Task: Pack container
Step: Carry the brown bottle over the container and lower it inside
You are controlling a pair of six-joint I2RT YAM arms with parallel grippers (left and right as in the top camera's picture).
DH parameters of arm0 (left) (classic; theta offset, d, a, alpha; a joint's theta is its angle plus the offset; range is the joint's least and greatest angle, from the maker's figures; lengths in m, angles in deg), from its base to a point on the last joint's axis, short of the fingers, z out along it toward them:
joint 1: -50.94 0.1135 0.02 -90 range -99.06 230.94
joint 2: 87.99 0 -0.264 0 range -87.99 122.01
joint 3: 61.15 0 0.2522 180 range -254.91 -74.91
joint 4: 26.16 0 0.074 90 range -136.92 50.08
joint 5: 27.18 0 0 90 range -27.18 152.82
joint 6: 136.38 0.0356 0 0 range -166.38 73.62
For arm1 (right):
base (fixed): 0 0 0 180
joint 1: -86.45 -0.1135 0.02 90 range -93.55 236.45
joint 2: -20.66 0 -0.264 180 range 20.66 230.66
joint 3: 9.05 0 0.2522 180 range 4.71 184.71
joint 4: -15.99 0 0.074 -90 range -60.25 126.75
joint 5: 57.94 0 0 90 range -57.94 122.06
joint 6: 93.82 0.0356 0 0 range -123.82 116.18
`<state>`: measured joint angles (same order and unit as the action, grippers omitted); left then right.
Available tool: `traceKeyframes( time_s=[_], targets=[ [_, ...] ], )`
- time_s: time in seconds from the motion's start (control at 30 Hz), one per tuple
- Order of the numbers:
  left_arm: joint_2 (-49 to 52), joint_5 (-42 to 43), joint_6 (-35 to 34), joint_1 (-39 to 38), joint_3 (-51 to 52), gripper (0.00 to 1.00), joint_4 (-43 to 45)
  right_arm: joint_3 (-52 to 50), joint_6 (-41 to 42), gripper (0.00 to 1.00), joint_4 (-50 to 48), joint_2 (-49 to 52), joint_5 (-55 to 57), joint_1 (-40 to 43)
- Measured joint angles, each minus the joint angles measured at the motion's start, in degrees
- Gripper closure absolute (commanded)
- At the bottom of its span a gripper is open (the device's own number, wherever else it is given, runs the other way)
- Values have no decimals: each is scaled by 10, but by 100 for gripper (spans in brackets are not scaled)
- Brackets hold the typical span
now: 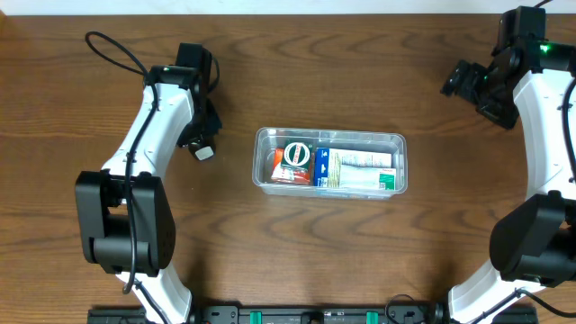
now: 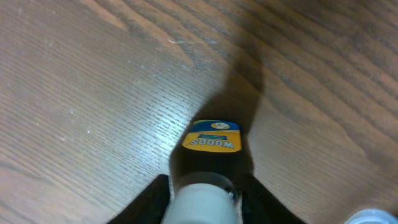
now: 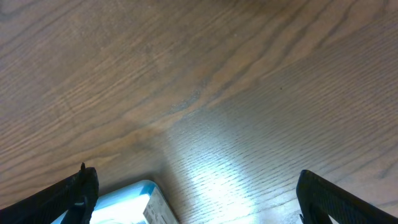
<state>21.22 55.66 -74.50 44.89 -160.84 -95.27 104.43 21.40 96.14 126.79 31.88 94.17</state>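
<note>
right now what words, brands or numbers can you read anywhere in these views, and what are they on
"WOODS": on the blue and yellow label of the small bottle, upside down in the left wrist view.
Too small to read: the round green and white logo on the red box and the print on the blue and white box, both inside the container.
Nothing else legible.
</note>
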Motion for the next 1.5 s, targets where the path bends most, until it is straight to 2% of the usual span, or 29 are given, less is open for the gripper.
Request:
traceKeyframes(
  time_s=[0.2,0.7,0.97,1.2,1.5],
  targets=[
    [-1,5,3,0,0,81,1,0,0,1,0,0,0,0],
    [-13,13,55,0,-1,81,-50,0,0,1,0,0,0,0],
    [-121,101,90,-7,-2,81,-54,0,0,1,0,0,0,0],
    [-213,145,104,-85,-2,81,-44,0,0,1,0,0,0,0],
    [-292,158,103,-178,-2,81,-41,0,0,1,0,0,0,0]
  ],
)
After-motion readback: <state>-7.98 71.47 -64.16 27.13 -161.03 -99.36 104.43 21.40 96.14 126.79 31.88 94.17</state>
